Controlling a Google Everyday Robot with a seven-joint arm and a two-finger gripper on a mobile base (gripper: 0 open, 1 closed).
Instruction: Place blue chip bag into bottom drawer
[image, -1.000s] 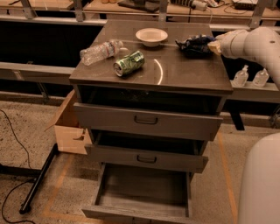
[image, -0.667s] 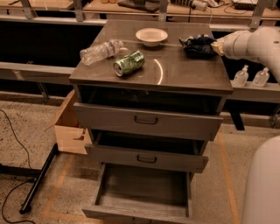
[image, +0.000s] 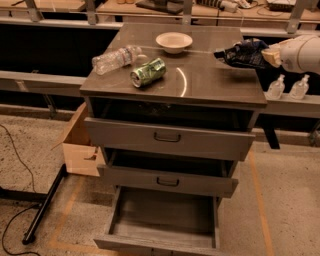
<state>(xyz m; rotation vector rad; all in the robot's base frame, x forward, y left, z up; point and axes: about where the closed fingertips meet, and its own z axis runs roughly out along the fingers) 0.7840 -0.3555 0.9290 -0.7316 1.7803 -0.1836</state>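
The blue chip bag (image: 241, 53) is crumpled dark navy foil, held over the right rear part of the cabinet top (image: 210, 80). My gripper (image: 264, 55) comes in from the right on a white arm and is shut on the bag's right end; the bag leaves most of its fingers in view. The bottom drawer (image: 165, 215) is pulled far out below, wide and shallow, with a bare grey wood-grain floor. It lies well below and to the left of the gripper.
On the cabinet top lie a green can (image: 148, 71), a clear plastic bottle (image: 116, 57) and a white bowl (image: 174, 41). The two upper drawers (image: 167, 137) stand slightly open. A cardboard box (image: 80, 145) and a black pole (image: 45, 205) are at left; two small bottles (image: 287, 87) at right.
My gripper has carried the blue chip bag to the right, towards the cabinet's right edge. The can, bottle, bowl and drawers have not moved.
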